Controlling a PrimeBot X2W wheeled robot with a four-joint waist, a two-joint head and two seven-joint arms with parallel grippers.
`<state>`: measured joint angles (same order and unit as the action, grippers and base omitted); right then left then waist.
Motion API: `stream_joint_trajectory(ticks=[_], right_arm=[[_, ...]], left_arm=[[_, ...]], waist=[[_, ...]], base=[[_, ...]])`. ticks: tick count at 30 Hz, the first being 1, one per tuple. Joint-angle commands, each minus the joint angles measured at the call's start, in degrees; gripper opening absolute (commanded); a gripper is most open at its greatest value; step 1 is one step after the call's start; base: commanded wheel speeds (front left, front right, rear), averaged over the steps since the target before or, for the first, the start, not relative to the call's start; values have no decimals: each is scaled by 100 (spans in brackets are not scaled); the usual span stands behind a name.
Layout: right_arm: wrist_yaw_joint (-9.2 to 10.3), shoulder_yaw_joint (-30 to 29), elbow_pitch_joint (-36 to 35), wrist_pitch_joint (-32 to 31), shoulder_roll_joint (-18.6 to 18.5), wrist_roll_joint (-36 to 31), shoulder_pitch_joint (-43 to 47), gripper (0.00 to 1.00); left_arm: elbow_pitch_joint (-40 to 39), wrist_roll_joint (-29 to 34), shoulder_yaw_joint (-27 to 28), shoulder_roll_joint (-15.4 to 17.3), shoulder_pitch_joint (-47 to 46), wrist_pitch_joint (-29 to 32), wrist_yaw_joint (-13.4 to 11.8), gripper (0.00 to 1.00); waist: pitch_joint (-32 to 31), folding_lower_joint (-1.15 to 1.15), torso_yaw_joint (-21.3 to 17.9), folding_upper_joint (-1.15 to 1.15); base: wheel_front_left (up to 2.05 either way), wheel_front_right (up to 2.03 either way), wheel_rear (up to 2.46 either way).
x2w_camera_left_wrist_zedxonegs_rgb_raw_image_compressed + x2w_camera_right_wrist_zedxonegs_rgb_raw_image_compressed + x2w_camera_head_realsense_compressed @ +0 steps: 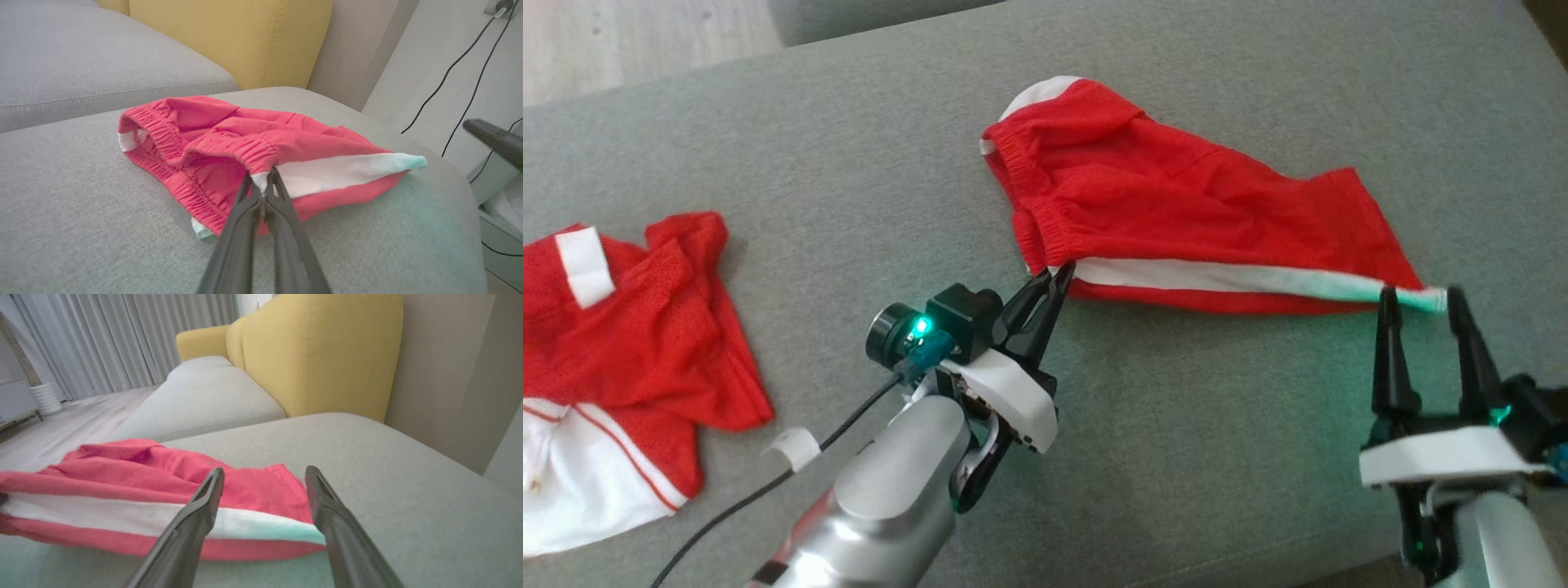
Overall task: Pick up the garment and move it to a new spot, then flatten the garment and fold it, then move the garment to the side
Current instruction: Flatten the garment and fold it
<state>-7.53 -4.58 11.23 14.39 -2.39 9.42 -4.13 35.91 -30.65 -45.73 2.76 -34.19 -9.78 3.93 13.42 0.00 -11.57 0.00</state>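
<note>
1. Garment (1176, 196): red shorts, lying loosely folded on the grey sofa seat (849, 163), toward the far right part of it in the head view. The long axis runs left to right, with the elastic waistband (1033, 204) at the left end and the leg hem (1380, 220) at the right end
2. The white stripe (1217, 276) runs along the near edge of the garment, and this edge joins the two tools
3. The left tool (1062, 273) is pressed together on the waistband corner, just where the white stripe begins
4. The right tool (1419, 300) is spread, with one finger on each side of the hem end of the stripe, and it pinches nothing. I judge that closing here is what the coming move needs, so that both ends can be lifted together
5. A second red and white garment (629, 327) lies well apart at the left
6. No brand, label or writing can be read on any cloth
</note>
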Motion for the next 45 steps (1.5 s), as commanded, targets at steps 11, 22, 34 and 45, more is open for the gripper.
stream_joint_trajectory(ticks=[11,22,34,45], right_arm=[[4,-543,1382,36,-49,-88,-433,100],[4,-841,2179,58,-49,-325,-1001,100],[4,-962,2401,60,-49,-388,-1233,100],[4,-1019,2438,61,-49,-347,-1300,100]], left_arm=[[-410,64,57,118,58,-88,-130,0],[-653,46,-6,201,64,36,-194,0],[-858,33,-77,316,63,178,-249,0],[-916,-7,-128,345,74,240,-298,0]], waist=[[-61,0,154,0],[17,0,192,0],[105,0,190,0],[133,0,211,0]], base=[[0,0,0],[0,0,0],[0,0,0],[0,0,0]])
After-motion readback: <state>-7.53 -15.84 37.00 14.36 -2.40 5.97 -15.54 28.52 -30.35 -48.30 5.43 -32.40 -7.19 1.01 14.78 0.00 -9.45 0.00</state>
